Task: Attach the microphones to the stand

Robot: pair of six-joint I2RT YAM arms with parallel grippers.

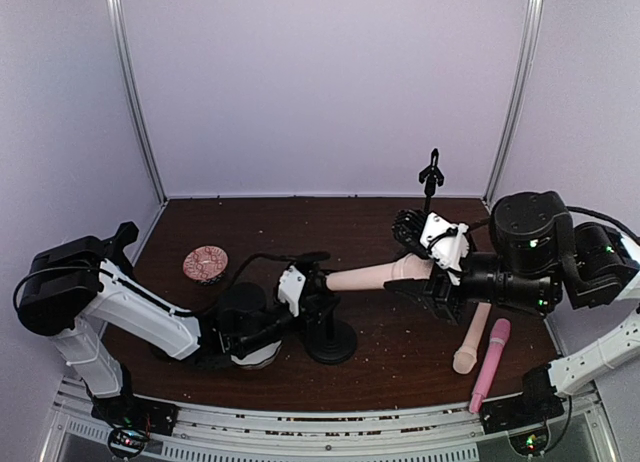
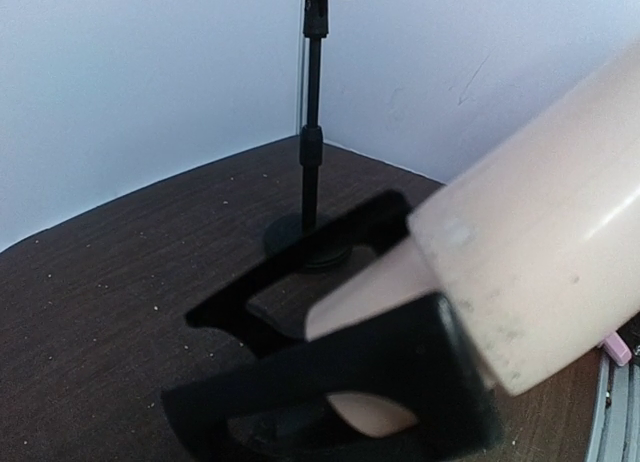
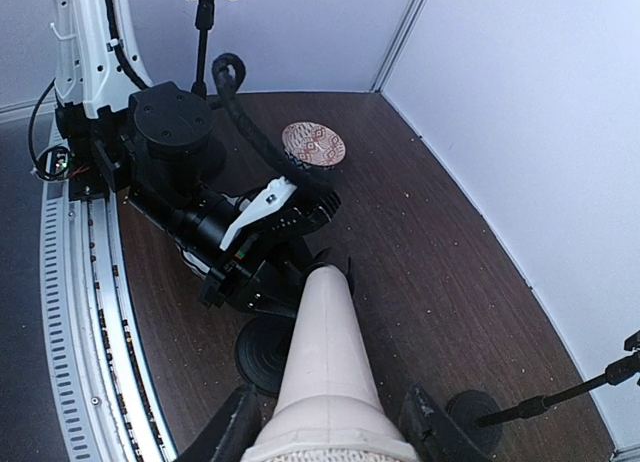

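My right gripper (image 1: 425,267) (image 3: 330,422) is shut on the wide head end of a cream microphone (image 1: 368,276) (image 3: 325,352) and holds it tilted, narrow end pointing down and left. That narrow end (image 2: 365,292) reaches the top of a short black stand (image 1: 330,340) (image 3: 262,354) and lies between the black arms of the stand's clip; my left gripper (image 1: 318,287) (image 2: 300,342) is shut on the stand's top. The stand's clip shows in the left wrist view. A second cream microphone (image 1: 472,342) and a pink microphone (image 1: 490,362) lie on the table at the right.
A taller black stand (image 1: 430,177) (image 2: 312,132) (image 3: 475,412) stands at the back right. A round pink patterned disc (image 1: 205,264) (image 3: 312,144) lies at the left. White walls close in the brown table (image 1: 300,222) on three sides.
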